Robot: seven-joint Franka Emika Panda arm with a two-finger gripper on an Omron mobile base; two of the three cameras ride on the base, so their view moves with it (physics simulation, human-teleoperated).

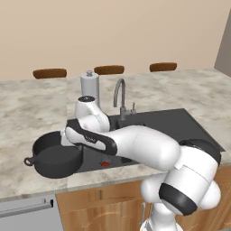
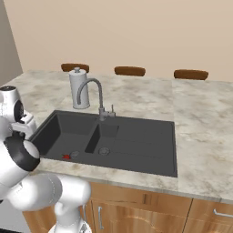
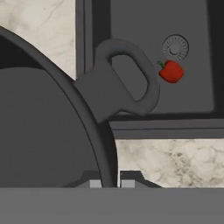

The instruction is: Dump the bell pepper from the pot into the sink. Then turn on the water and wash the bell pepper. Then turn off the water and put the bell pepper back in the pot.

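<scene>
The dark grey pot (image 1: 54, 159) is over the counter just left of the sink (image 1: 173, 122), roughly level, and its inside looks empty. My gripper (image 3: 109, 183) is shut on the pot's (image 3: 39, 131) rim, one tip on each side, close to a loop handle (image 3: 127, 83) that reaches over the sink's left edge. The small red bell pepper (image 3: 171, 71) lies on the floor of the left basin beside the round drain (image 3: 175, 47). It also shows as a red lump, the bell pepper (image 1: 105, 164) (image 2: 67, 157). No water runs from the faucet (image 1: 120, 97).
A tall silver canister (image 1: 89, 85) stands behind the sink's left end, near the gooseneck faucet (image 2: 93, 95). The black double sink (image 2: 136, 145) has marble counter (image 2: 200, 136) around it. Brown chair backs (image 1: 108, 69) line the counter's far edge. My own arm crosses above the left basin.
</scene>
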